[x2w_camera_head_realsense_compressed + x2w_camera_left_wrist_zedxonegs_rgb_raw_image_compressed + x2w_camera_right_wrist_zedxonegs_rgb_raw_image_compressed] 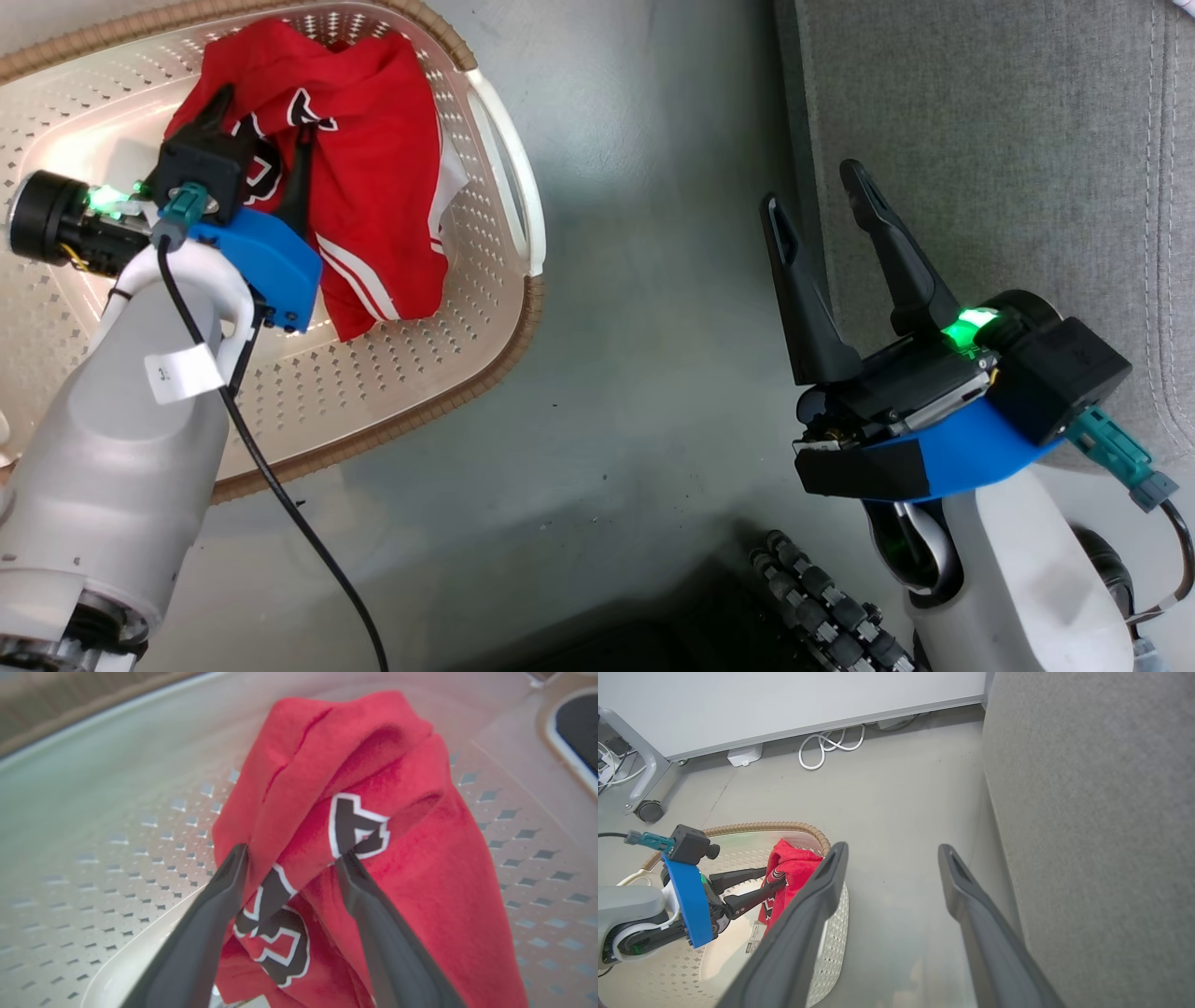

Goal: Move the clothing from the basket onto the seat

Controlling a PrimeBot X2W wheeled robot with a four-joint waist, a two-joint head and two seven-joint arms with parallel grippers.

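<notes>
The red clothing point(383, 168) is seen bunched in the cream perforated basket point(420, 364) at the upper left of the head view, with black-and-white lettering shown on its folds. The left tool point(266, 110) is found inside the basket, its fingers spread and set on either side of a lettered fold, against the cloth but not pinched on it. The right tool point(812, 185) is held spread and empty at the lower right, above the grey floor point(653, 280) by the edge of the grey fabric seat point(1008, 168), which is located at the upper right, apart from the basket.
</notes>
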